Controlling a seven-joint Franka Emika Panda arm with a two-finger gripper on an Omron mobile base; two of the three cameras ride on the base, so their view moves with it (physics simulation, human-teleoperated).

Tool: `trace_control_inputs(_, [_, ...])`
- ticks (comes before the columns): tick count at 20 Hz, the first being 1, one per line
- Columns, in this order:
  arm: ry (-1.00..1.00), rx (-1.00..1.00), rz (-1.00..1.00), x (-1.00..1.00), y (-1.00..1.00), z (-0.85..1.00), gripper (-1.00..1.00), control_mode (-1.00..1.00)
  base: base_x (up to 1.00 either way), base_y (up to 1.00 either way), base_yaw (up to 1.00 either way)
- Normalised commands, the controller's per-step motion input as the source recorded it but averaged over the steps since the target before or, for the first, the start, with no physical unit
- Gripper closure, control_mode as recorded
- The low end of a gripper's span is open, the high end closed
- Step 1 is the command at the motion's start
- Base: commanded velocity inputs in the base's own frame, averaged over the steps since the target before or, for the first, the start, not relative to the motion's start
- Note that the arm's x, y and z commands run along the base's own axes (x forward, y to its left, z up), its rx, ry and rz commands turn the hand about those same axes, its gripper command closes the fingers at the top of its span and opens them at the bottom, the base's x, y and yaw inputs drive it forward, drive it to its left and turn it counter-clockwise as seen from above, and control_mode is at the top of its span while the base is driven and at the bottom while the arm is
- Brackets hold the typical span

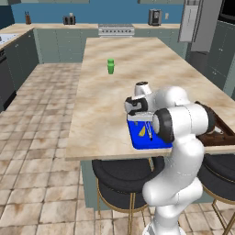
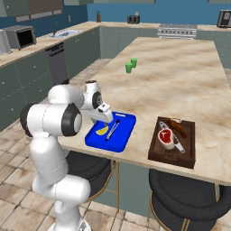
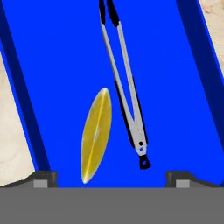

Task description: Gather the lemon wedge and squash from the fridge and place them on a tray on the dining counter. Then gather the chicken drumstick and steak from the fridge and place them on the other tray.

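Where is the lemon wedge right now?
The lemon wedge lies in the blue tray at the dining counter's near edge, beside the tongs, below the open tool.

The long beige marble-patterned dining counter (image 2: 180,85) carries 2 trays at its near edge. A bright blue rectangular plastic tray (image 2: 122,143) sits to the left in the right base view, and well apart from it a dark brown wooden tray (image 2: 155,153) sits to the right. Farther up the counter, 2 small green cups (image 2: 131,66) stand close together. In the left base view they overlap as a single green shape.
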Motion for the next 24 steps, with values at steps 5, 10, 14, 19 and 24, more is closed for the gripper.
trace_control_inputs(5, [-0.14, 0.0, 0.02, -0.73, 0.0, 0.75, -1.0, -1.0, 0.0, 0.0, 0.0])
trace_control_inputs(10, [-0.16, 0.0, 0.03, -0.99, 0.04, 0.7, -1.0, -1.0, 0.0, 0.0, 0.0])
trace_control_inputs(14, [-0.16, 0.0, 0.02, -1.0, 0.01, 0.83, -1.0, -1.0, 0.0, 0.0, 0.0])
trace_control_inputs(19, [-0.13, 0.0, 0.05, -1.0, 0.0, 0.88, -1.0, -1.0, 0.0, 0.0, 0.0])
trace_control_inputs(24, [-0.07, 0.0, 0.09, -1.0, 0.04, 0.62, -1.0, -1.0, 0.0, 0.0, 0.0])
